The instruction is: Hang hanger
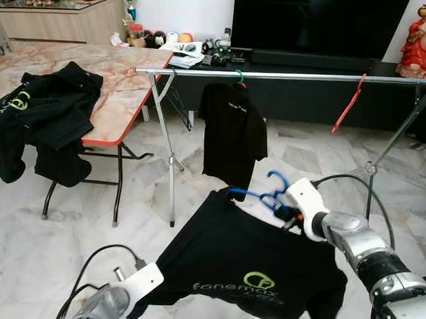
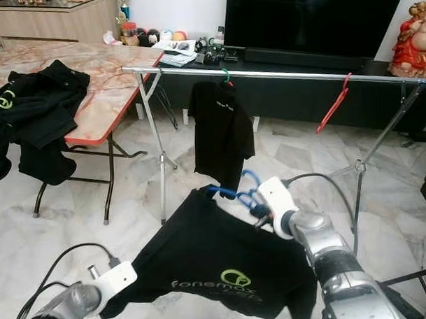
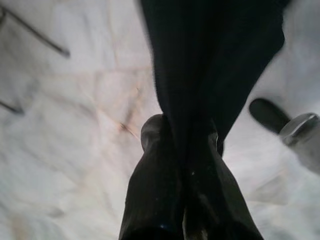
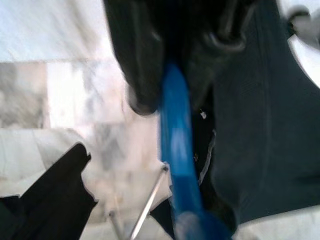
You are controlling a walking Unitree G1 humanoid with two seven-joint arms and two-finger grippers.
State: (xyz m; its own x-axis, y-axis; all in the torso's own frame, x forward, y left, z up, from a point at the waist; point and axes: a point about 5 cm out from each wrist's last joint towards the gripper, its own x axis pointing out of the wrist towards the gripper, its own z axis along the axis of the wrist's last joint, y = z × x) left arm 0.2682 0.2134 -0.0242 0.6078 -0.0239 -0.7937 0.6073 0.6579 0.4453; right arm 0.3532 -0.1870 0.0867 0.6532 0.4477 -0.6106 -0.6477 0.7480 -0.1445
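Carry stage: the right gripper [image 4: 165, 75] is clamping the blue hanger [image 1: 267, 192] bearing a black shirt [image 1: 244, 263], the left gripper [image 3: 180, 135] is pinching its hem, low before the rail [image 1: 301, 75]; next, lifting the hook over it.

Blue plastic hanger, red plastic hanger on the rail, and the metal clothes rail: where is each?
Blue plastic hanger [image 1: 270, 194]: left eye view, on its hook end beside the right gripper.
Red plastic hanger [image 1: 347, 104]: left eye view, mid-arm, dangling.
Metal clothes rail [image 1: 301, 76]: left eye view, bare horizontal bar.
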